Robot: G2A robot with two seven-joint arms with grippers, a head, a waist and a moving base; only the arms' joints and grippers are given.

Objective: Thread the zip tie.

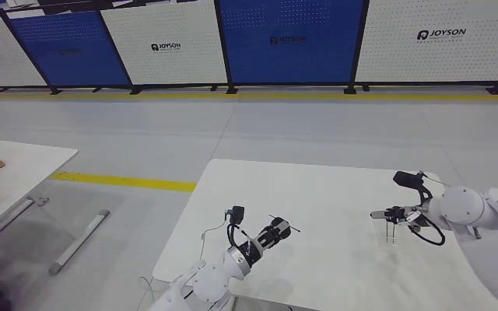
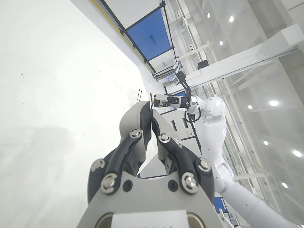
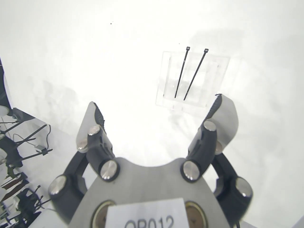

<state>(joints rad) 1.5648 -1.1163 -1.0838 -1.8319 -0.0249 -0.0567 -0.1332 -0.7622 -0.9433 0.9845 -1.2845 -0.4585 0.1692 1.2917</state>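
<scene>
Left gripper [image 2: 150, 113] pinched shut on a zip tie [image 2: 151, 98]; right gripper [image 3: 156, 100] hangs jaws wide near two spare ties [image 3: 181, 72] standing in a clear holder [image 3: 220, 72], and probably should grip one low and squarely so it stays straight.

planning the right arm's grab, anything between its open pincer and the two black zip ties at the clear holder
Nothing visible: only bare white table shows between the right pincer and the two black plastic zip ties at the clear acrylic holder.
</scene>
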